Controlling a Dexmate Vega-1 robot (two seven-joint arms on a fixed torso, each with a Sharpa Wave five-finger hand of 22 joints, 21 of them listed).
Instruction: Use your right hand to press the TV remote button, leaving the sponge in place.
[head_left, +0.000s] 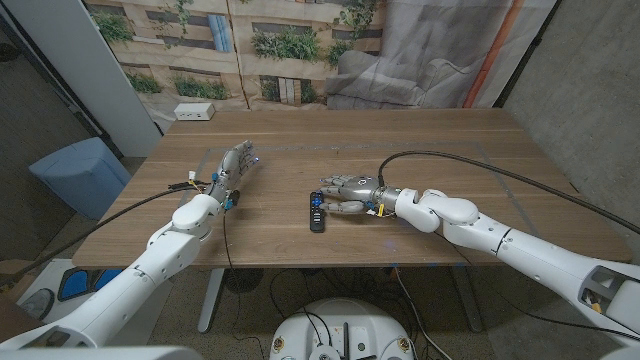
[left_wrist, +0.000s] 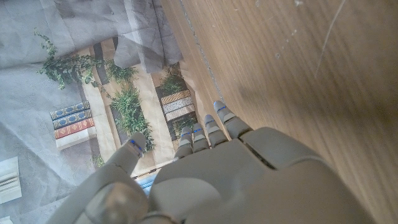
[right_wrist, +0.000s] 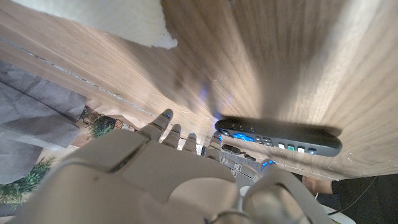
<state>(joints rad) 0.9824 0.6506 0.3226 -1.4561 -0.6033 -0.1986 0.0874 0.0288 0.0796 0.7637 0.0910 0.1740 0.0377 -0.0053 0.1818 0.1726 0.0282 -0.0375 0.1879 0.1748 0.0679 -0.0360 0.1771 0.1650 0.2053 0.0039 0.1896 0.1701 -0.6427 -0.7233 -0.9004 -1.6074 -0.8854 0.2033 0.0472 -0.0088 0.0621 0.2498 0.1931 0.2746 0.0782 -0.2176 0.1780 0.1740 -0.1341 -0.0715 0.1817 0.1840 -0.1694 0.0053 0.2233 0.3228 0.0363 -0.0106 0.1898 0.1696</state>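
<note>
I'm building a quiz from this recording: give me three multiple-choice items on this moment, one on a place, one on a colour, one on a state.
1. Where does the TV remote lie?
A. beside the right hand
B. beside the left hand
C. at the table's far edge

2. What colour is the remote?
A. white
B. black
C. red

3. What is the left hand doing?
A. gripping the remote
B. holding nothing, fingers apart
C. pressing a sponge

Answers: 1 A, the remote lies by the right hand's fingertips. 2 B, its body is black. 3 B, it stands apart from the remote, holding nothing.
</note>
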